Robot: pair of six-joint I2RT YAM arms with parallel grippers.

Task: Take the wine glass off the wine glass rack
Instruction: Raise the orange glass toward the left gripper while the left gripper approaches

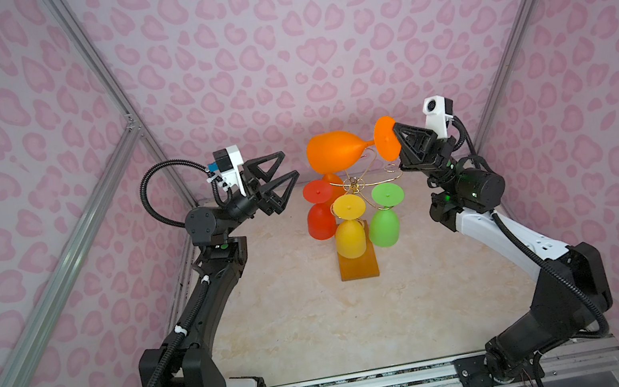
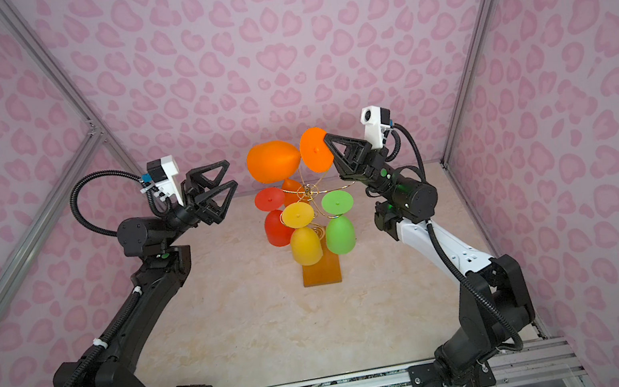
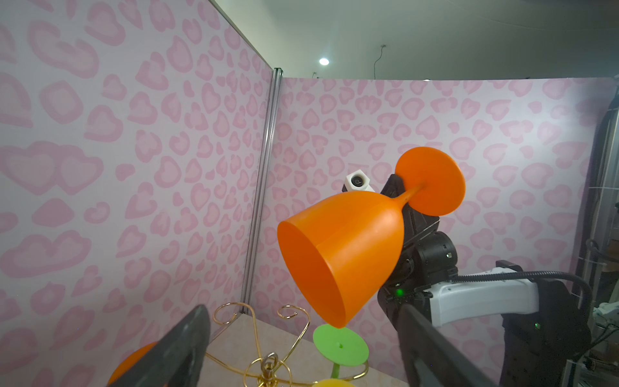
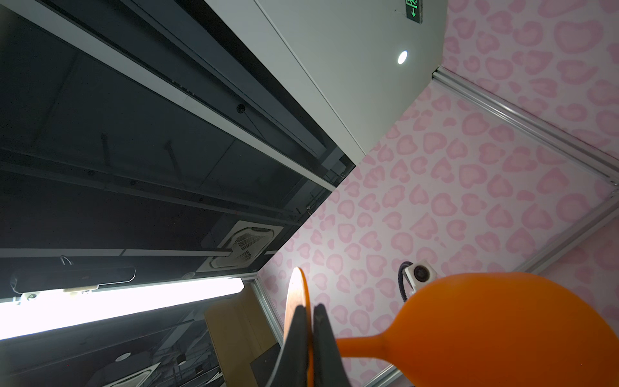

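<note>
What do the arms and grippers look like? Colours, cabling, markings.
Both mostly black with one white shell section each: left arm, right arm. Black ribbed conduit runs along each, with white zip ties on the left. Green lights at the joints. The left gripper and right gripper have black triangular open-frame fingers, with a white camera on each wrist. No markings legible.

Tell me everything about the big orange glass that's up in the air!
The orange wine glass looks like smooth, opaque plastic: a rounded bowl, a thin short stem and a flat round foot. It lies on its side in the air above the wine glass rack, mouth turned toward the open left gripper, which is not touching it. The right gripper is shut on the foot. Nothing else seems to touch it.
</note>
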